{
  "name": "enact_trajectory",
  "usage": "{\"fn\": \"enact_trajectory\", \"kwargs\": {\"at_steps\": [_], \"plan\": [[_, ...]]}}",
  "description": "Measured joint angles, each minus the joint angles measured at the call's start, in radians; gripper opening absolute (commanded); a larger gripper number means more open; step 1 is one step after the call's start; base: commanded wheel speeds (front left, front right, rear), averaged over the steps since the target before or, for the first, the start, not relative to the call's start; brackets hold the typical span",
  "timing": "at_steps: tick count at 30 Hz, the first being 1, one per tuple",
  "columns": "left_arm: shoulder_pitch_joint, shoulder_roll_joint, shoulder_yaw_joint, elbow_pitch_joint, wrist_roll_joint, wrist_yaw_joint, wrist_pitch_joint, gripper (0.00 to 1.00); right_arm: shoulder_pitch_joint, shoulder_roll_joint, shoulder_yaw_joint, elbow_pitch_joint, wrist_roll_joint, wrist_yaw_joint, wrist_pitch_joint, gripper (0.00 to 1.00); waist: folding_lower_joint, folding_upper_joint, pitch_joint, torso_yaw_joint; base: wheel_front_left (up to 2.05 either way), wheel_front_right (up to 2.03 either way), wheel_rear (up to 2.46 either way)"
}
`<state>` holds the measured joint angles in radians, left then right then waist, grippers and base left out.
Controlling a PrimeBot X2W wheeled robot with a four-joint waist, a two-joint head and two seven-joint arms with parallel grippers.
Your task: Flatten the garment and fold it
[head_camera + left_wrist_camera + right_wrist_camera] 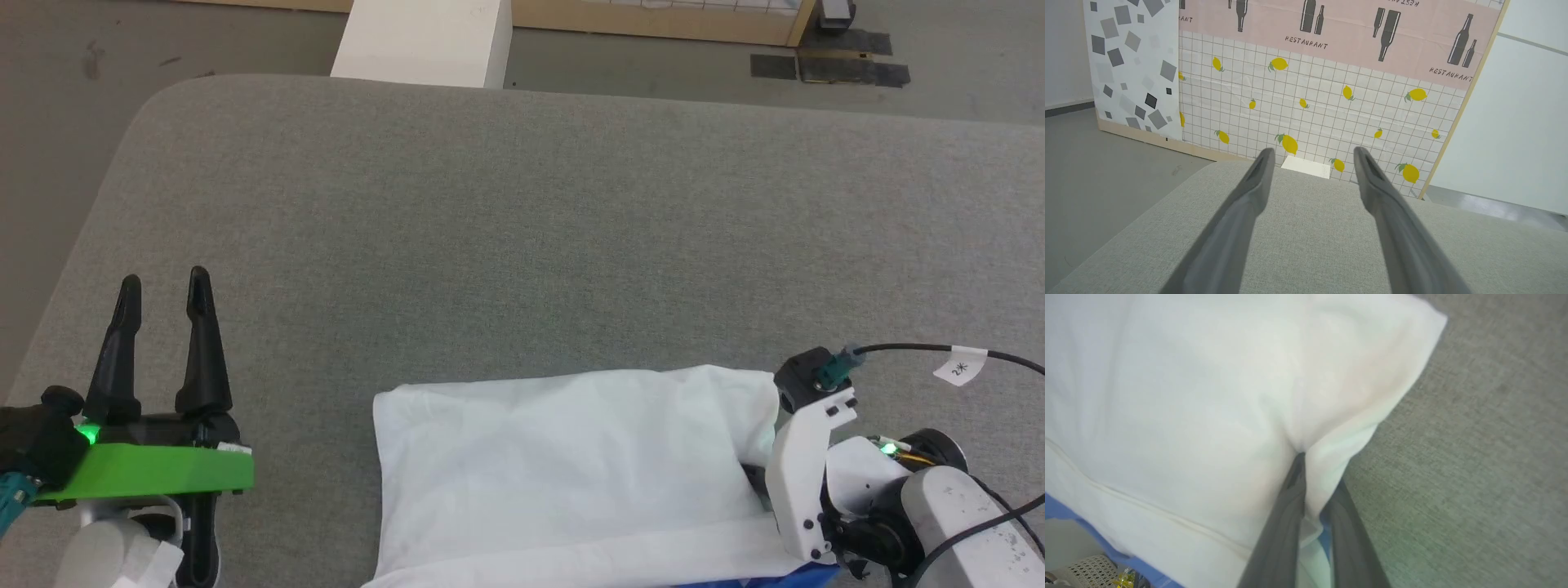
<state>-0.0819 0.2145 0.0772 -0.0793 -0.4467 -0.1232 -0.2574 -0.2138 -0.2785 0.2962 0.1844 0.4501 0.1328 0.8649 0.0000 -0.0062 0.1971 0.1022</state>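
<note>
The garment (571, 465) lies in the lower middle of the head view, on a grey cloth-covered table (522, 245). It shows as a broad white slab, folded over, with its near edge running off the bottom of the frame. A thin strip of blue (735, 581) peeks out under it at the lower right.

The right gripper (1314, 477) comes in from the lower right corner of the head view, its pale wrist housing just beside the garment's right edge. In the right wrist view the two dark fingers (1286, 522) are drawn close together, with a tuck of white cloth pinched between them. The picture is soft there, and one fingertip seems to sit under the fold rather than on top. A little blue fabric shows in the gap low between the fingers.

The left gripper (163, 282) stands at the lower left of the head view, well apart from the garment. Its fingers are spread wide with nothing between them, pointing up the frame over bare table. The left wrist view looks along them to a panel printed with lemons and bottles (1310, 102), with a white block (1306, 166) at its foot.
</note>
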Motion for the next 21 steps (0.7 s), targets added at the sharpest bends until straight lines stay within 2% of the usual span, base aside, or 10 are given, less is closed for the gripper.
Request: {"fn": "enact_trajectory", "kwargs": {"at_steps": [9, 21], "plan": [[0.021, -0.005, 0.002, 0.002, 0.008, -0.001, 0.0, 1.0, 0.006, 0.036, -0.102, 0.017, -0.002, 0.001, -0.056, 0.0, 0.0, 0.0, -0.027, -0.019, 0.0, 0.0, 0.0], [0.03, -0.013, -0.002, -0.006, 0.008, -0.001, 0.0, 1.0, 0.034, -0.023, -0.472, 0.004, -0.092, 0.0, 0.008, 0.0, 0.0001, 0.0, -0.027, -0.042, 0.0, 0.0, 0.0]]}}
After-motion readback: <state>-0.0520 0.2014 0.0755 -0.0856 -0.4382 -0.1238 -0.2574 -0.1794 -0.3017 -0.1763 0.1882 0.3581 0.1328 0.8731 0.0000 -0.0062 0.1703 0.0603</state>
